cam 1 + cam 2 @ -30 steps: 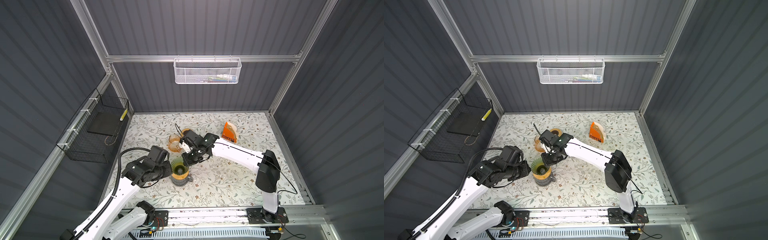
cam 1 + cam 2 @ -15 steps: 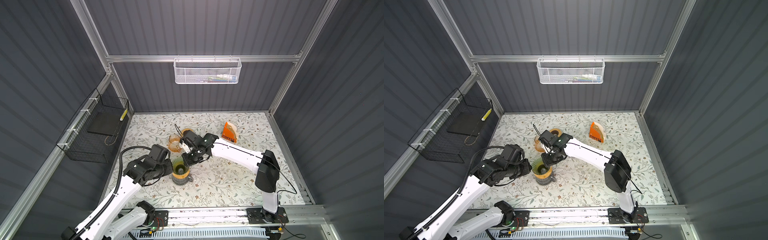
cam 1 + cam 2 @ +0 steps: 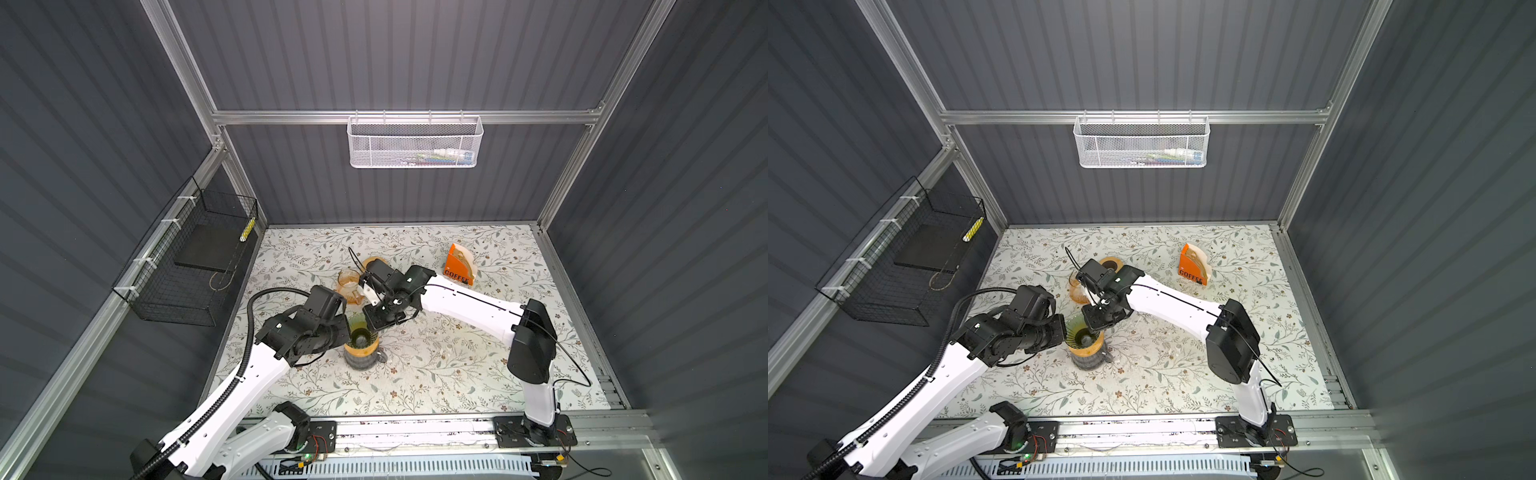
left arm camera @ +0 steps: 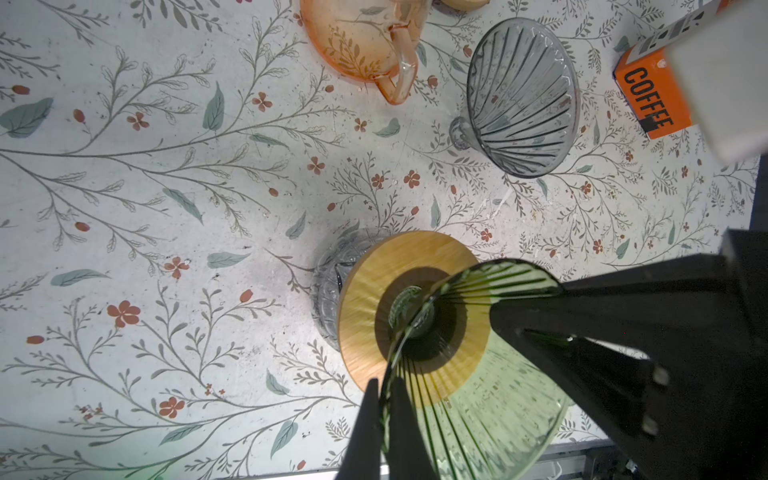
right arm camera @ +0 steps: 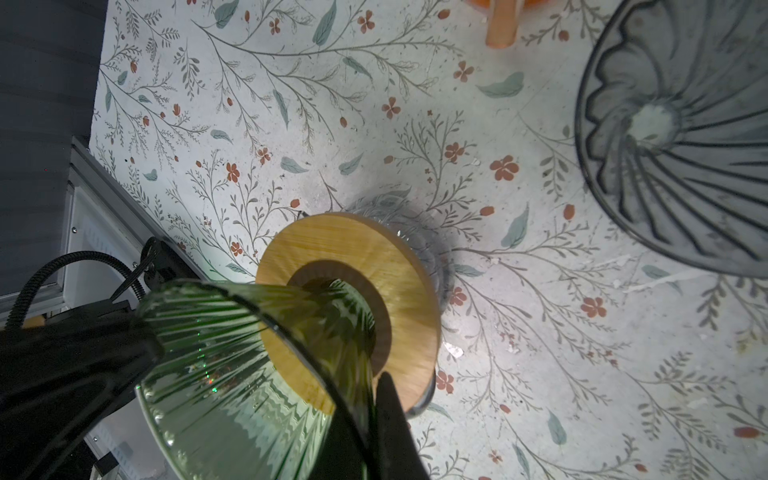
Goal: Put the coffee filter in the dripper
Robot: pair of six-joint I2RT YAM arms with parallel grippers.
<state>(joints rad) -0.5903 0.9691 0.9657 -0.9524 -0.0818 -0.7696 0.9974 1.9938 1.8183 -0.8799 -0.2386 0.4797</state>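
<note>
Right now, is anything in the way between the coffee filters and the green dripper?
Yes. The right arm stretches across between the filter holder and the green dripper, a grey dripper sits near that path, and the left tool and right tool pinch the rim.

I am looking into a lab test booth. Grey ribbed panels (image 3: 415, 62) in an aluminium frame (image 3: 399, 117) enclose the floral tabletop (image 3: 457, 374) and mounting rail (image 3: 415, 428).
</note>
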